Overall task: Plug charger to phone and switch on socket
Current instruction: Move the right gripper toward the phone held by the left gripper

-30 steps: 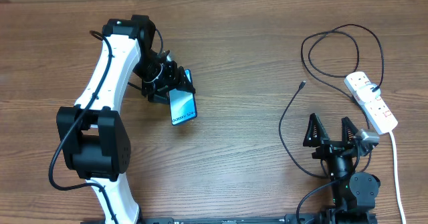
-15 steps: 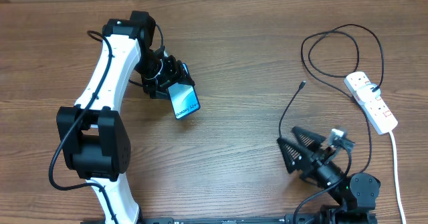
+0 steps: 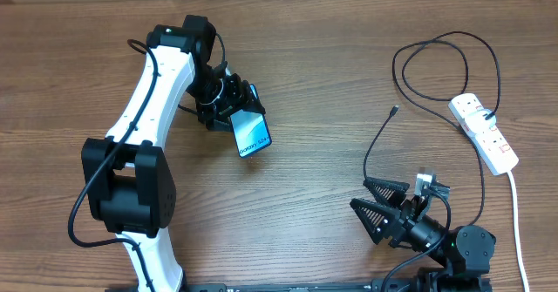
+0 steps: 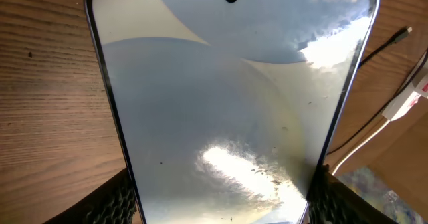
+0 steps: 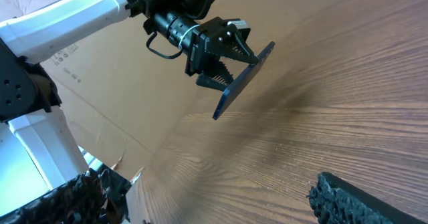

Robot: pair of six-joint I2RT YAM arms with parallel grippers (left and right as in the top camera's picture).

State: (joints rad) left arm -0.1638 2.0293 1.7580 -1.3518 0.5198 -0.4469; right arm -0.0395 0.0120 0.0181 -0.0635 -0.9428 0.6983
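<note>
The phone (image 3: 252, 133), its blue-teal screen lit, hangs above the table with my left gripper (image 3: 235, 113) shut on its upper end. It fills the left wrist view (image 4: 227, 103), and a black finger (image 4: 117, 200) presses each long edge. In the right wrist view the phone (image 5: 244, 80) shows edge-on in the left gripper (image 5: 224, 57). The charger's plug tip (image 3: 396, 110) lies free on the wood, and its black cable (image 3: 367, 161) curves down past my right gripper (image 3: 370, 207). That gripper is open, holds nothing and points left. The white socket (image 3: 484, 132) lies at the right edge.
The charger cable loops (image 3: 445, 61) behind the socket at the back right. A thick white cord (image 3: 516, 213) runs from the socket toward the table's front edge. Cardboard (image 5: 100, 97) stands beyond the table's far side.
My left arm has carried the phone to the right and a little farther away. My right gripper has swung from pointing away to pointing left, still open.
</note>
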